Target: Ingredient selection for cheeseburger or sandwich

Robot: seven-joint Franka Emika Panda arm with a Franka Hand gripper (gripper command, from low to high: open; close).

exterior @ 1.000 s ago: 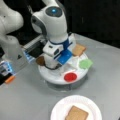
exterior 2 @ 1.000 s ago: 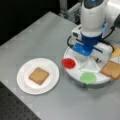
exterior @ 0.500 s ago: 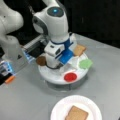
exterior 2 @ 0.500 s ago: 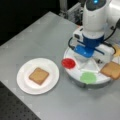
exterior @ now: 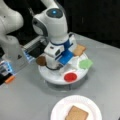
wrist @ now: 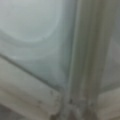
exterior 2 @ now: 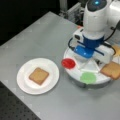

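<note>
In a front view we log, left to right: toast slice on the paper plate, red disc, lettuce, second toast on the divided tray. Gripper low over the tray, fingertips hidden; spread not determinable. Wrist view: only blurred white dividers

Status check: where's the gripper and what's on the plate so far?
Gripper down over the white ingredient tray, fingers hidden. One toast slice on paper plate. Red disc, lettuce, second toast on tray.

End effector fingertips hidden behind wrist housing.
</note>
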